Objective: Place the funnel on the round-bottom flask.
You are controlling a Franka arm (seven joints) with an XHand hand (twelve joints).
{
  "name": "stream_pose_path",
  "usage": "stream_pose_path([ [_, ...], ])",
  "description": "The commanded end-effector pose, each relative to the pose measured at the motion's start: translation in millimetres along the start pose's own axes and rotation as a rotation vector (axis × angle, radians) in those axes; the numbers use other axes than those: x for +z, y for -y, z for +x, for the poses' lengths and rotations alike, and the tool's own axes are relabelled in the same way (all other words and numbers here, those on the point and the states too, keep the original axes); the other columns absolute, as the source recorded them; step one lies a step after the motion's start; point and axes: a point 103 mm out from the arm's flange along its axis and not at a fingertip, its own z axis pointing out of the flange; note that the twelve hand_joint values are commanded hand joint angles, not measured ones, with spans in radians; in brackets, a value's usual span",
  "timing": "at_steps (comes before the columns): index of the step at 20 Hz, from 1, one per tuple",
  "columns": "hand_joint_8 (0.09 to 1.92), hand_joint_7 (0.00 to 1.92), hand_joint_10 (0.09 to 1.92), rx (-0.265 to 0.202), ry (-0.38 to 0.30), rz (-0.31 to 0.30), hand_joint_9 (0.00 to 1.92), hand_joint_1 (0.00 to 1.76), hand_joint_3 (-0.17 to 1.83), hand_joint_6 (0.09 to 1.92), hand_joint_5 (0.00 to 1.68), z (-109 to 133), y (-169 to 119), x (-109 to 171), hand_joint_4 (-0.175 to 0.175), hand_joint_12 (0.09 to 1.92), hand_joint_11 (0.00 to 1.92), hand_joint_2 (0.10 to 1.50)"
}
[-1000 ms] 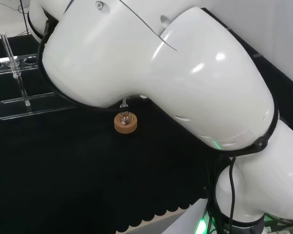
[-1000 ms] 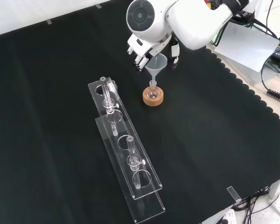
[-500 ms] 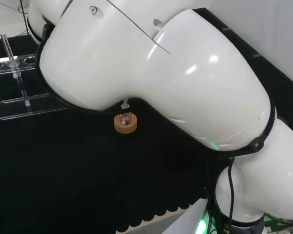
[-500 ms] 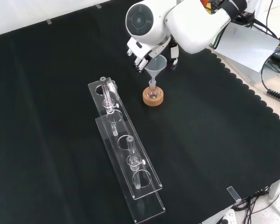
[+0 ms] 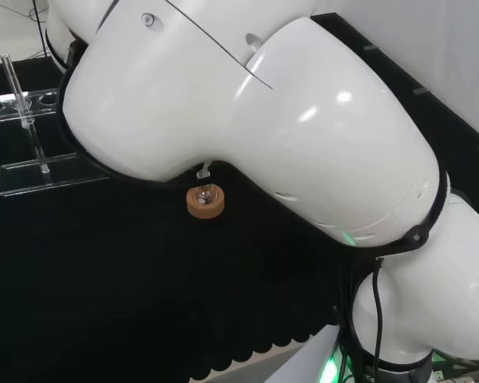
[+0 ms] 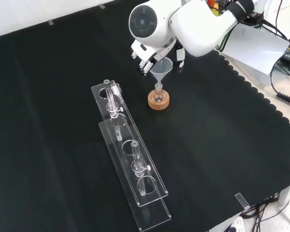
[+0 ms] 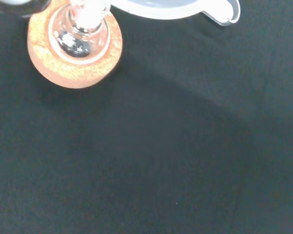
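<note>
In the front view a clear funnel (image 6: 162,69) stands upright with its stem in the neck of a small round-bottom flask (image 6: 158,96), which sits on a cork ring (image 6: 159,102). The hand (image 6: 144,58) hangs just above and behind the funnel's cone. Its fingers are on one side of the cone and its thumb (image 6: 180,55) on the other, holding it between them. The wrist view has the flask (image 7: 78,36) in the cork ring (image 7: 53,73) and the funnel's rim (image 7: 185,9) close by. The head view has the cork ring (image 5: 205,203) and the funnel's stem (image 5: 201,170) under the arm's link.
A long clear rack (image 6: 130,159) with a few test tubes lies left of the flask in the front view, and it stands at the far left of the head view (image 5: 44,171). The cloth's scalloped edge (image 6: 261,92) runs down the right of the front view.
The hand and the arm have come down slightly with the funnel. The flask has stayed where it was.
</note>
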Motion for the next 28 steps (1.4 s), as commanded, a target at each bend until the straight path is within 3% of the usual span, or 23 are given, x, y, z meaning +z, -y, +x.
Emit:
stream_pose_path([
  [1, 0.64, 0.68, 0.43, 0.022, 0.018, 0.015, 1.02, 0.75, 0.70, 0.80, 0.58, 1, 0, 0, -0.029, 1.30, 0.51, 0.66],
  [5, 0.66, 0.64, 0.44, 0.019, 0.011, 0.028, 0.98, 0.74, 0.68, 0.78, 0.51, 0, 1, 0, -0.035, 1.31, 0.50, 0.65],
  [8, 0.70, 0.55, 0.50, 0.012, 0.004, 0.046, 0.90, 0.71, 0.66, 0.61, 0.39, 1, 2, -1, -0.042, 1.33, 0.45, 0.63],
  [12, 0.73, 0.41, 0.59, 0.005, 0.009, 0.115, 0.76, 0.63, 0.57, 0.31, 0.33, 1, 3, -1, -0.044, 1.37, 0.38, 0.62],
  [14, 0.74, 0.33, 0.62, 0.003, 0.004, 0.116, 0.68, 0.59, 0.51, 0.18, 0.28, -1, 6, -2, -0.044, 1.39, 0.34, 0.61],
  [19, 0.73, 0.24, 0.66, 0.002, 0.002, 0.130, 0.58, 0.49, 0.41, 0.09, 0.25, 0, 12, -6, -0.043, 1.41, 0.29, 0.60],
  [21, 0.72, 0.20, 0.68, 0.008, 0.001, 0.113, 0.54, 0.45, 0.35, 0.09, 0.23, -2, 16, -9, -0.041, 1.42, 0.28, 0.60],
  [28, 0.71, 0.15, 0.69, 0.057, -0.033, -0.039, 0.44, 0.41, 0.28, 0.09, 0.22, -22, 38, -25, -0.038, 1.44, 0.26, 0.61],
])
